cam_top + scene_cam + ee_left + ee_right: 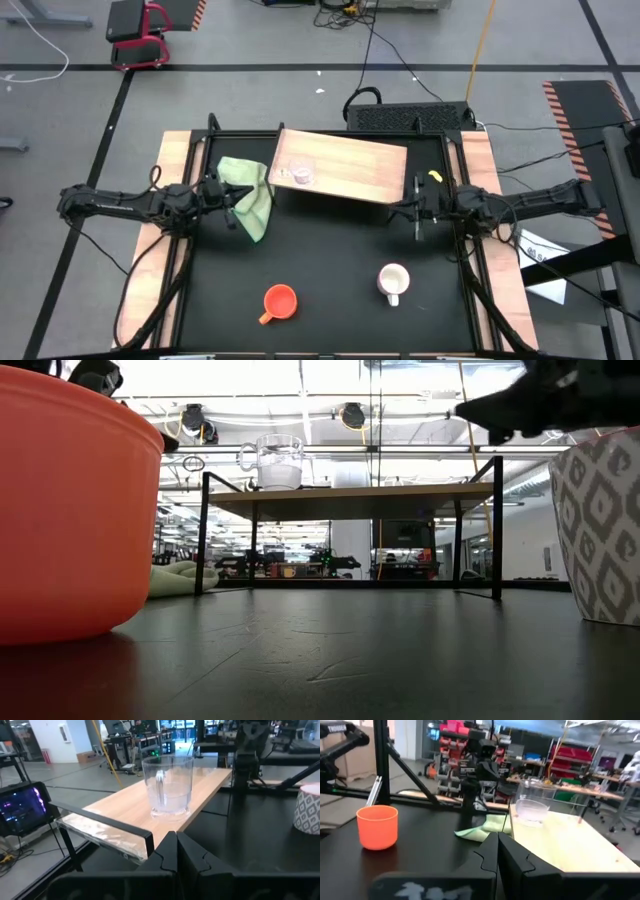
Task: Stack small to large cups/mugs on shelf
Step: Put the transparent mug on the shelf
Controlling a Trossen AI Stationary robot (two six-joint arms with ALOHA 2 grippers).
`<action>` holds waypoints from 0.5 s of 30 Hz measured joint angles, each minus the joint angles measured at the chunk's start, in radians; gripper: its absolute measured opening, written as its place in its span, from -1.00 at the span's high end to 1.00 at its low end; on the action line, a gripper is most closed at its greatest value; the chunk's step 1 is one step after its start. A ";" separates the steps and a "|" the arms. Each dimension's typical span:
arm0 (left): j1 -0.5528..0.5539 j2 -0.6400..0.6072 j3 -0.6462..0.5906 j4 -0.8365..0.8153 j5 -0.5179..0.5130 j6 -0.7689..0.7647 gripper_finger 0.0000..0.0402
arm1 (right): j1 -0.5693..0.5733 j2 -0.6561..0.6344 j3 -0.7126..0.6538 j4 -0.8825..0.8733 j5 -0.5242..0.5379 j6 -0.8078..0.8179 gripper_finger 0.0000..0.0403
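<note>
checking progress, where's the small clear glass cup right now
The small clear glass cup stands on the light-brown wooden shelf, near its left end in the high view, just right of the light green cloth.

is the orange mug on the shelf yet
No, the orange mug stands on the black tabletop near its front edge, while only the glass cup sits on the shelf.

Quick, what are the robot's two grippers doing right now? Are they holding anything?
Left gripper: shut, holding nothing, near the glass cup on the shelf.
Right gripper: shut, holding nothing, at the shelf's other end.
</note>
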 joint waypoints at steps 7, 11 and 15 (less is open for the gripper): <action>0.001 0.000 0.000 -0.032 0.000 -0.001 1.00 | -0.145 0.152 0.145 -0.016 -0.196 0.025 1.00; 0.001 0.000 0.000 -0.037 0.008 -0.003 1.00 | -0.236 0.218 0.234 -0.052 -0.371 0.046 1.00; 0.001 0.000 0.000 -0.037 0.009 -0.004 1.00 | -0.307 0.278 0.301 -0.077 -0.486 0.070 1.00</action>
